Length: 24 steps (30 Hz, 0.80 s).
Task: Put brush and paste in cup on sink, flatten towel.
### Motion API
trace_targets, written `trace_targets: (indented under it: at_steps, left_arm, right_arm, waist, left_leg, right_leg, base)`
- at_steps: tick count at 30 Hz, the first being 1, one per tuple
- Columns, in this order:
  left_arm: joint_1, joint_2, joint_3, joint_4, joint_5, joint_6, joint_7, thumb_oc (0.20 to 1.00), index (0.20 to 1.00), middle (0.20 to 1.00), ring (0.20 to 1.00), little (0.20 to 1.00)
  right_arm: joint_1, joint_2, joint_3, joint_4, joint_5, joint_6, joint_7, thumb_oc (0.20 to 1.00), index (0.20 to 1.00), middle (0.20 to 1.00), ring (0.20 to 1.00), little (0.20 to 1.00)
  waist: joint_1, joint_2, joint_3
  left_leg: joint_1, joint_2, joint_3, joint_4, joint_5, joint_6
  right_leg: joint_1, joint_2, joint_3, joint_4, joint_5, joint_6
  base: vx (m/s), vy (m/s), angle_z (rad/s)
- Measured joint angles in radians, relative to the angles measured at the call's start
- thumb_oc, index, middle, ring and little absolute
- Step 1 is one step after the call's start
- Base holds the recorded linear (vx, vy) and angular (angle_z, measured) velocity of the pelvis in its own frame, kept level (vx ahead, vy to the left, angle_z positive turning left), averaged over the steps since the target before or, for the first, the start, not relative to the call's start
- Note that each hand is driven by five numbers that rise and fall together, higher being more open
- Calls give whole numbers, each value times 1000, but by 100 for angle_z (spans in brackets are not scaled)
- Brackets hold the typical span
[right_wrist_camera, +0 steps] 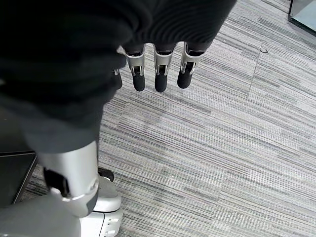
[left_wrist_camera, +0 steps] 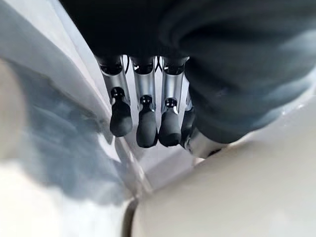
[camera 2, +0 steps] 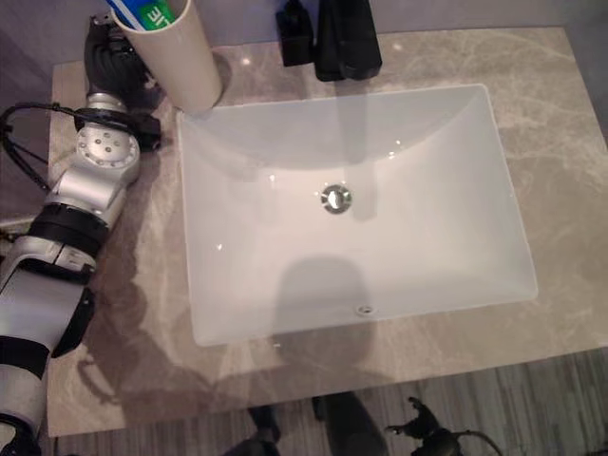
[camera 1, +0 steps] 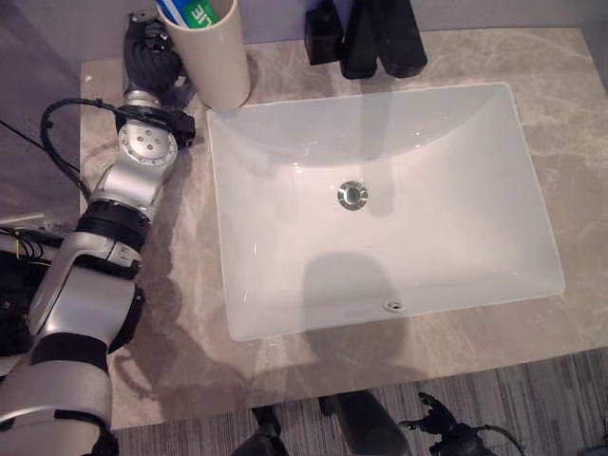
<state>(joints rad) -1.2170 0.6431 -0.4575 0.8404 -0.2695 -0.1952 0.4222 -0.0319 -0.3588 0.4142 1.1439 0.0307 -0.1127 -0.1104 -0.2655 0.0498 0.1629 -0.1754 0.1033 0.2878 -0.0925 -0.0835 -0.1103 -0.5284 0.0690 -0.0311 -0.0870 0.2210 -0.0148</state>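
- Our left hand [camera 1: 150, 52] is sitting right beside the cup [camera 1: 211, 57], on its outer side; fingers [left_wrist_camera: 147, 129] curled closed, gripping nothing.
- Cup is standing upright on the counter [camera 1: 570, 142] just off the sink [camera 1: 380, 204] corner, paste [camera 1: 198, 11] and brush [camera 2: 122, 11] sticking out of it.
- Our right hand [right_wrist_camera: 157, 74] is hanging over the carpet [right_wrist_camera: 222, 148], fingers relaxed, empty.

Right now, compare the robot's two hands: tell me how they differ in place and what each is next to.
The left hand is raised over the stone counter, close beside the beige cup; the right hand hangs low over the striped carpet, away from the counter. The left hand has the cup's wall beside its fingers; the right hand has nothing near it. The left hand's fingers are curled closed, the right's are straight and relaxed; both grip nothing.
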Motion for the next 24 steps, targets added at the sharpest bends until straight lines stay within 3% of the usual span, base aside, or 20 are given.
trace_targets:
  at_steps: [20, 24]
  left_arm:
    - [6, -44, 10, 24, 75, 25, 78, 200, 200, 200, 200, 200]
    - [59, -60, 66, 21, 75, 24, 89, 200, 200, 200, 200, 200]
  right_arm:
    - [-2, 0, 0, 0, 15, -1, -20, 1000, 1000, 1000, 1000, 1000]
    - [-3, -1, 5, 0, 14, 0, -20, 1000, 1000, 1000, 1000, 1000]
  waist:
    - [-3, 4, 0]
    - [-3, 7, -4]
  left_leg:
    - [25, -2, 27, 0, 0, 0]
    - [38, 0, 27, 0, 0, 1]
  right_leg:
    - [6, 5, 21, 16, 9, -6]
    - [7, 4, 22, 42, -7, -1]
  base:
    - [0, -1, -3]
    - [-8, -2, -1]
